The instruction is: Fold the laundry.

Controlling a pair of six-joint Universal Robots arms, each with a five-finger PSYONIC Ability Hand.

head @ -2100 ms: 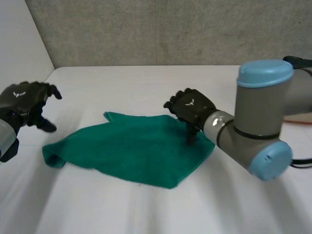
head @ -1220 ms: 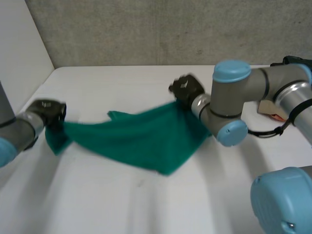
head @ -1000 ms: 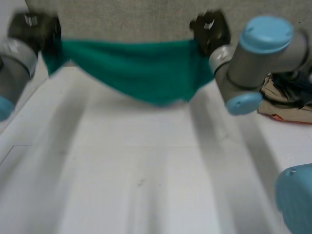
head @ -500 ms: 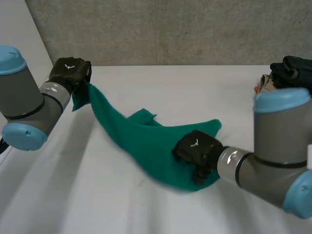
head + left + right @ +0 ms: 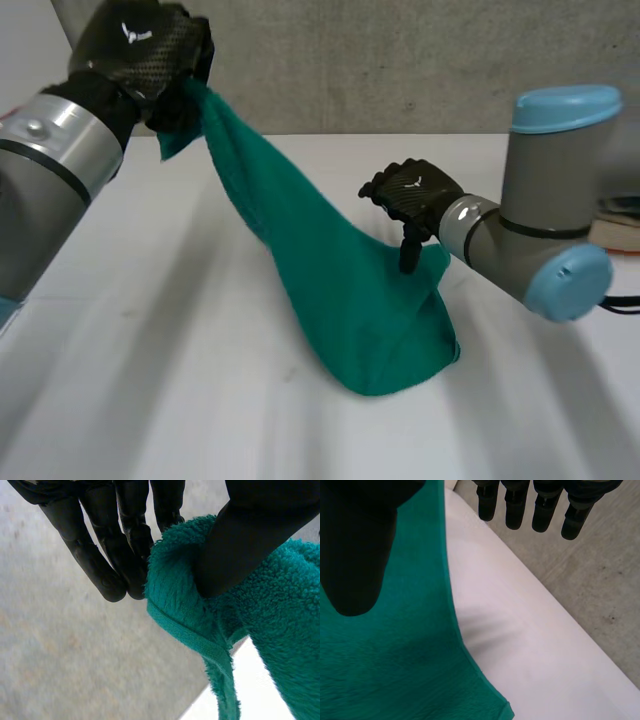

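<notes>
White table [image 5: 150, 400]: flat matte surface extending back to the rear wall. Rear wall [image 5: 400, 60]: grey concrete, rough and speckled, meeting the table's far edge. Side panel [image 5: 25, 50]: plain white, adjoining the concrete at the left corner.

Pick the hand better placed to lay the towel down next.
Left, probably. The left hand pinches a towel corner, raised above the table; the right hand is open, gripping nothing.

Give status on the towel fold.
Done: nothing folded yet. In hand: the left hand pinches one end of the green towel, raised above the table; the right hand is open by the draped lower part. Left: lay it flat and make every fold.
</notes>
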